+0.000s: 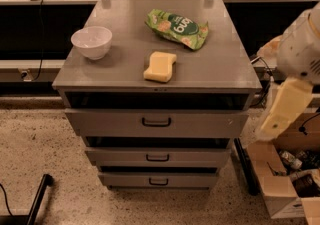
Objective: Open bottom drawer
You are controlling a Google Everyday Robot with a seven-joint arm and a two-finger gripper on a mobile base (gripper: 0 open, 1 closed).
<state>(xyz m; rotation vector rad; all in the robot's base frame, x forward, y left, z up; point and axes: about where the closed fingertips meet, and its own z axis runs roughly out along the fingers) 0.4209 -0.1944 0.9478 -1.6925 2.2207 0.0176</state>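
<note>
- The grey metal cabinet (240, 119) stands mid-scene on a speckled floor (40, 144), with three drawers stacked in its near face.
- The bottom drawer (130, 179) is the lowest of the three, just above the floor. It has a short, flat grey front with a small black loop handle (159, 182) at its middle.
- This front does not stand out past the middle drawer (120, 157) above it, and a dark strip separates the two.
- The top drawer (110, 122) has the tallest front and the biggest handle, and it lies just under the worktop (220, 64).
- On the worktop, a white bowl (92, 42) sits at the left.
- A green snack bag (176, 28) lies toward the far right, and a yellow sponge (160, 66) lies nearer, about the middle. All three are apart from one another.
- The gripper (274, 119) is the cream-coloured lower end of the robot arm. It hangs to the right of the cabinet, off its corner and higher than the worktop.
- It touches nothing and is well apart from the bottom drawer's handle.
- Whether the gripper is open or closed cannot be told from this view.
- An open cardboard box (280, 194) sits on the floor at the near right, below the arm.
- A black bar (37, 201) slants across the floor at the near left.
</note>
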